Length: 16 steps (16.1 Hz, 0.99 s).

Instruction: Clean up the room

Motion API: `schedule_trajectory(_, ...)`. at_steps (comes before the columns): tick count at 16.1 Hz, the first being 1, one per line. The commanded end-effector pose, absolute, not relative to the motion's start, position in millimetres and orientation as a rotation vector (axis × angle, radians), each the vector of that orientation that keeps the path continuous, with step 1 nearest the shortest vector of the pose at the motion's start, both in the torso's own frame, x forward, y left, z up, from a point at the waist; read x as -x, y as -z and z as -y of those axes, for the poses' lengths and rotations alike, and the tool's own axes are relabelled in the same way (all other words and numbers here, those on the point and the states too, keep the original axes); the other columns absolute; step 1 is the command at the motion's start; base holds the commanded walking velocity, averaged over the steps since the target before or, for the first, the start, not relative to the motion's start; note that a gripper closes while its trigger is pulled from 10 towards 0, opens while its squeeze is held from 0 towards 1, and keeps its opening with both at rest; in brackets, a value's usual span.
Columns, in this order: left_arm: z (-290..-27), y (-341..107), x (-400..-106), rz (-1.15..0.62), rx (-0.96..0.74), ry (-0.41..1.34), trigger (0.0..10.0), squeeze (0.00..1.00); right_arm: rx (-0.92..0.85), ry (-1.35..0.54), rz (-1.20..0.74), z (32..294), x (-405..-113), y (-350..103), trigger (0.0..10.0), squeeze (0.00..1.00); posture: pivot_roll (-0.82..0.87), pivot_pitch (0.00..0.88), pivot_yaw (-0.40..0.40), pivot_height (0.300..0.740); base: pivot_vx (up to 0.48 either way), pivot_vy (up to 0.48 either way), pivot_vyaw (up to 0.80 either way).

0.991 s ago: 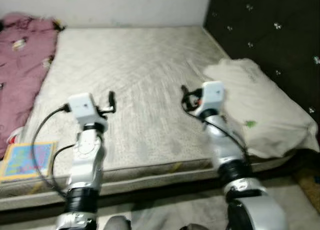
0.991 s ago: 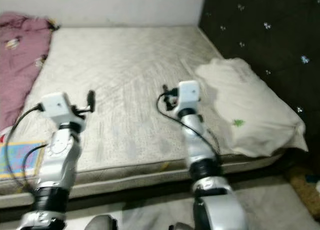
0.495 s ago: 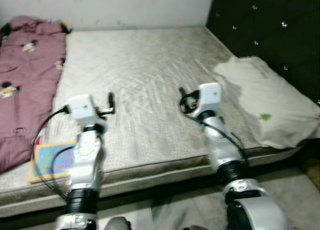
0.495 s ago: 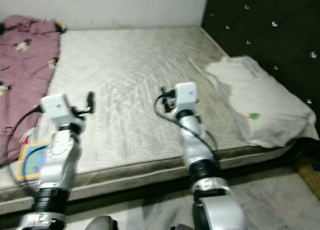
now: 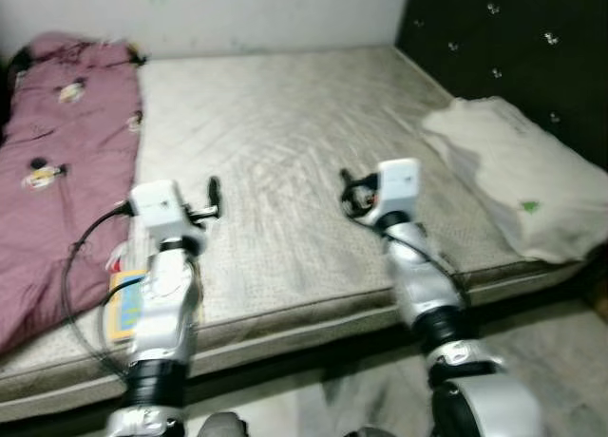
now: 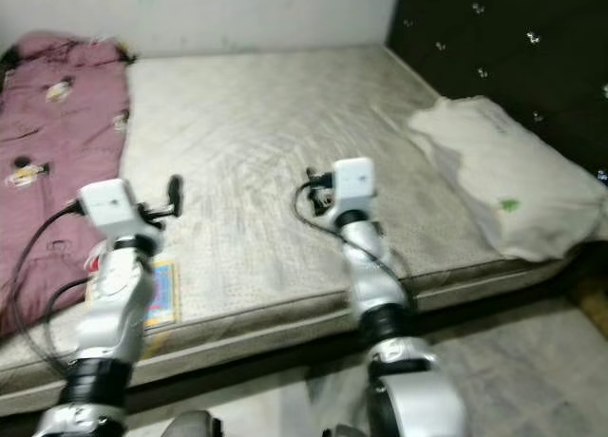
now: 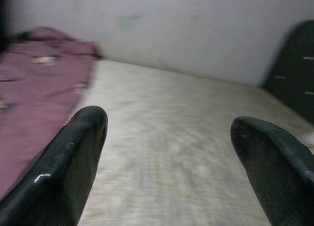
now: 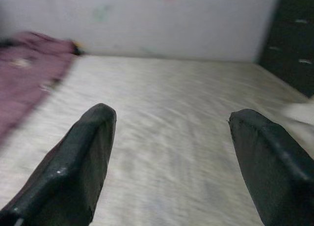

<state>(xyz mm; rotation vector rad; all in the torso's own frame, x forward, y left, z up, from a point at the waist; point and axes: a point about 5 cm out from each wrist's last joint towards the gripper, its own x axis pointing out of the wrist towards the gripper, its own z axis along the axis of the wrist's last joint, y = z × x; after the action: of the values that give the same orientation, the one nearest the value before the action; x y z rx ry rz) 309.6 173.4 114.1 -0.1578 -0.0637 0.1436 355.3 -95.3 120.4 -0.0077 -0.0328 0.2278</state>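
Bedroom with a plain white wall [image 5: 266, 9] at the back and a dark tufted headboard with shiny studs [image 5: 513, 38] on the right. In front, low bed with a bare beige quilted mattress [image 5: 285, 152], taking most of the scene. Below its near edge, grey floor [image 5: 370, 399], blurred.

Judged as early in the cleaning: no item held, no item visibly put away. Left to sort, as far as can be seen, 3 things on the mattress. Crumpled mauve blanket with small cartoon prints [image 5: 57, 161] along the left side, not folded. Flat colourful booklet [image 6: 163, 293] near the front left edge, just beside the blanket and partly behind the left arm. Soft white pillow [image 5: 518, 176] at the right, beside the headboard, lying askew towards the front corner.

Left gripper [image 7: 169, 142] raised over the front left part of the mattress, 2 black fingers [image 7: 73, 157] spread wide and empty. Right gripper [image 8: 169, 137] raised over the middle front, likewise wide open and empty. Both well apart from all 3 things and in contact with none.
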Motion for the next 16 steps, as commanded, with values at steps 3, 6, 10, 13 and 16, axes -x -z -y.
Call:
schedule_trajectory(3, -168.5, -120.1, -311.3, 0.094, 0.154, -0.126, 10.0, 0.00, 0.055, -0.264, 0.056, 96.2, -355.0, -123.7, 10.0, 0.00, 0.08, 0.000, -0.022, 0.740, 0.000, 0.160, 0.46)
schedule_trajectory(6, -167.3, -121.0, -311.0, 0.102, 0.157, -0.105, 10.0, 0.00, 0.047, -0.255, 0.041, 97.5, -355.6, -121.9, 10.0, 0.00, 0.08, 0.000, -0.021, 0.740, 0.000, 0.000, 0.27)
schedule_trajectory(10, -168.5, -123.2, -309.4, 0.120, 0.172, -0.086, 10.0, 0.00, 0.051, -0.255, 0.033, 97.5, -355.4, -120.3, 10.0, 0.00, 0.08, 0.000, -0.021, 0.740, 0.060, 0.000, 0.00)
schedule_trajectory(13, -169.1, -123.1, -309.2, 0.120, 0.173, -0.087, 10.0, 0.00, 0.051, -0.256, 0.030, 97.2, -355.9, -120.4, 10.0, 0.00, 0.08, 0.000, -0.022, 0.740, 0.266, 0.000, 0.00)
schedule_trajectory(16, -169.5, -123.3, -309.1, 0.121, 0.174, -0.086, 10.0, 0.00, 0.049, -0.253, 0.030, 96.8, -356.2, -120.5, 10.0, 0.00, 0.08, 0.000, -0.021, 0.740, 0.301, 0.000, 0.00)
